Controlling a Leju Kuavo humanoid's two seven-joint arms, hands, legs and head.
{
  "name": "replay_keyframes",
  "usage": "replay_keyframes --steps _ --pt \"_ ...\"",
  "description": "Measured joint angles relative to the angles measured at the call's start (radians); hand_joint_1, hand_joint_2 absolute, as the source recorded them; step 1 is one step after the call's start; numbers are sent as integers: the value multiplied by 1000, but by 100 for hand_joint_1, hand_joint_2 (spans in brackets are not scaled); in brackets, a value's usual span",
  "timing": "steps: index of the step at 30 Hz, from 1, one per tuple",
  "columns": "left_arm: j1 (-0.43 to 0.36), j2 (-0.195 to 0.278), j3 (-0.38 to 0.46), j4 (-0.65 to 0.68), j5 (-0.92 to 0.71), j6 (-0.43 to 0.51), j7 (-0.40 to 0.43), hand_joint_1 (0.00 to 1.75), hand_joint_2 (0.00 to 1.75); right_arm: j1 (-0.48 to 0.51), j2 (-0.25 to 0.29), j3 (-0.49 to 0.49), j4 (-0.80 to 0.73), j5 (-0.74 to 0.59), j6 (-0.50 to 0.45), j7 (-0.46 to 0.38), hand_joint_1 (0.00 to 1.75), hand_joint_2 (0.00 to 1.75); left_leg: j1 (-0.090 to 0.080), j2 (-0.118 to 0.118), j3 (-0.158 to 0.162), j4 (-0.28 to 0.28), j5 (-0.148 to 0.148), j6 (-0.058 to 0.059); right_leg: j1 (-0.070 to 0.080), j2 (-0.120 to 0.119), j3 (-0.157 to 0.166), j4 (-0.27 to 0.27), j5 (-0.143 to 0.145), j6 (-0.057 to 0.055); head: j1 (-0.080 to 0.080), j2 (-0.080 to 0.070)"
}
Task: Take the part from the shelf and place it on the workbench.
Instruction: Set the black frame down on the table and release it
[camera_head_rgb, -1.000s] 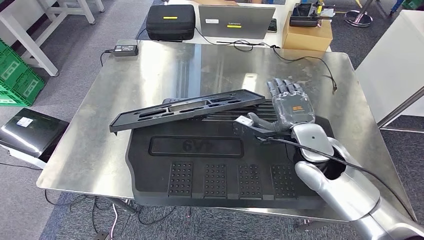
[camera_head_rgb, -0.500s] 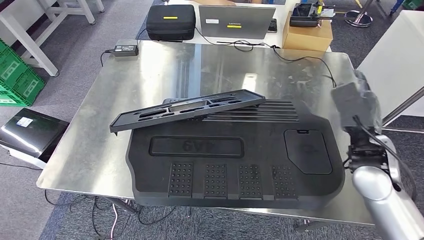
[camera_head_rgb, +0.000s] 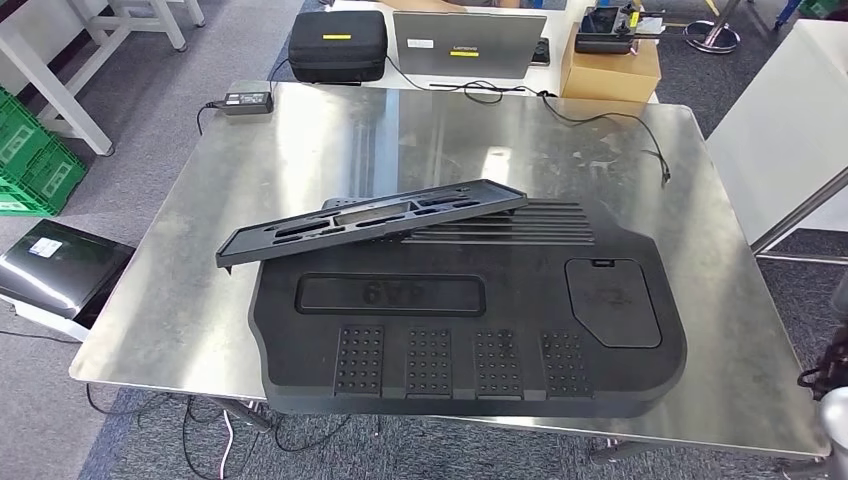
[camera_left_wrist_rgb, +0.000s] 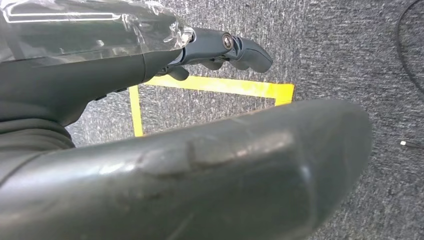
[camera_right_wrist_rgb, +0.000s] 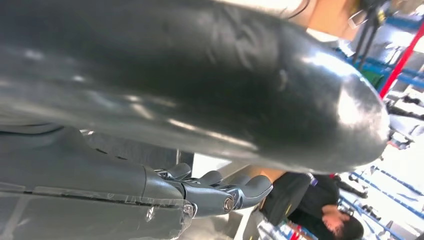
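Lying on the table (camera_head_rgb: 300, 140), the long slotted part (camera_head_rgb: 370, 220) rests tilted across the rear edge of the large black moulded panel (camera_head_rgb: 470, 330), well apart from both hands. Right hand (camera_right_wrist_rgb: 215, 192) shows fingers extended with nothing held; left hand (camera_left_wrist_rgb: 220, 47) likewise holds nothing, fingers straight, above carpet with yellow tape (camera_left_wrist_rgb: 220, 87). Judgement: placement appears complete. Sound practice now is keeping both arms low and away from the part's overhanging end.

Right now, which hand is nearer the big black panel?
Probably the right hand: its arm shows just right of the panel. The left hand hangs over carpet.
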Motion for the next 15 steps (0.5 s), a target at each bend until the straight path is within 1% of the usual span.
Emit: replay_keyframes --steps 3,5,8,11,15 --pt "-3 -1 6 0 9 0 -4 0 0 -41 5 11 -3 -63 40 -43 0 0 0 0 0 0 0 0 0 0 1 0 0 0 0 0" --pt "-4 -1 11 0 13 0 -4 0 0 -74 9 34 -10 -92 56 -64 0 0 0 0 1 0 0 0 0 0 1 0 0 0 1 0" --pt "-6 -2 18 0 15 -5 -5 0 0 -129 21 94 -28 -110 97 -93 0 0 1 0 2 0 0 0 0 0 3 1 0 -1 0 0" --pt "-9 -4 21 0 14 -6 -6 0 0 -184 38 171 -48 -113 128 -98 0 0 1 0 2 0 1 0 0 0 3 1 0 -1 -2 0" --pt "-10 -8 22 0 7 -7 -9 0 0 -238 58 274 -68 -137 177 -98 0 175 1 -1 2 0 1 -1 0 -1 3 1 0 -1 -2 0"
